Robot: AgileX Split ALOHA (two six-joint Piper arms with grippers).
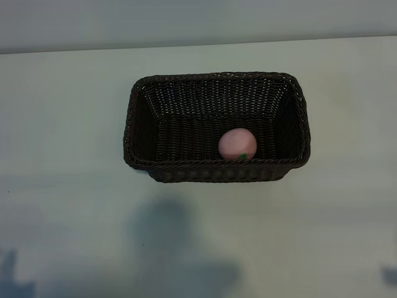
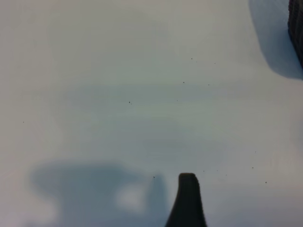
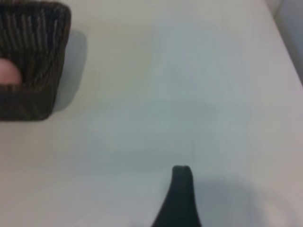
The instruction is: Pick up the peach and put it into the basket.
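Observation:
The pale-pink peach (image 1: pixel 236 144) lies inside the dark-brown wicker basket (image 1: pixel 141 124), against its near wall and right of centre, with a green mark low on it. The right wrist view shows a corner of the basket (image 3: pixel 42 56) with a sliver of the peach (image 3: pixel 8 74) in it. A dark edge of the basket (image 2: pixel 297 28) also shows in the left wrist view. Both grippers hang over bare table, well away from the basket. Each wrist view shows just one dark finger, the left one (image 2: pixel 188 201) and the right one (image 3: pixel 180 198), with nothing held.
The pale table (image 1: pixel 68 186) spreads wide round the basket on all sides. Its far edge meets a light wall (image 1: pixel 198 22). Shadows of the arms show at the near left (image 1: pixel 7 279) and near right (image 1: pixel 389 276) corners. Soft shadows lie on the table in front of the basket.

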